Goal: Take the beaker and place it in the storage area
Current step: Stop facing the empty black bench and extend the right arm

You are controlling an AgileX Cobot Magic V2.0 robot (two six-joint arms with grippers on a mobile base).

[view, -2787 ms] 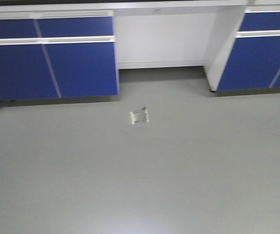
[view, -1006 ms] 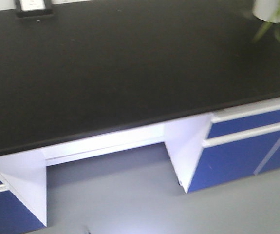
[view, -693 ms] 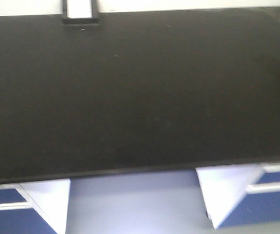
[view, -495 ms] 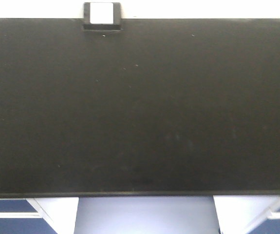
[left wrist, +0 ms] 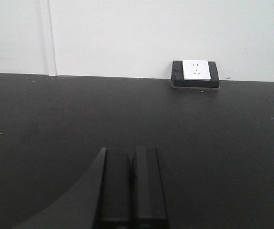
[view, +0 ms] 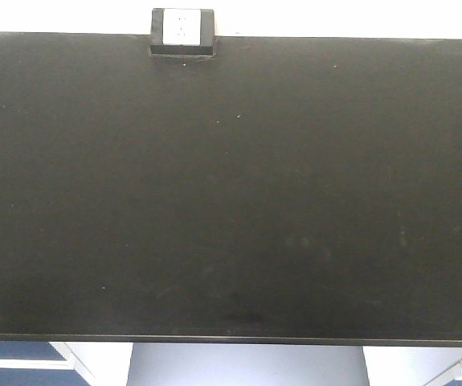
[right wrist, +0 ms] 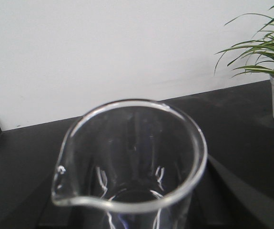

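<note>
My right claw [right wrist: 132,212] seems clamped on beaker [right wrist: 129,152], left claw [left wrist: 132,191] closed. Lower it upright, slowly, onto storage counter [view: 231,185].

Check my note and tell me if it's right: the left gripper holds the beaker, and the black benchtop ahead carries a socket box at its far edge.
Wrong arm. The right gripper holds the beaker, as the right wrist view shows; the left gripper is shut on nothing. The black benchtop does carry the socket box at its far edge.

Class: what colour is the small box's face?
White; the box shows best in the left wrist view.
</note>
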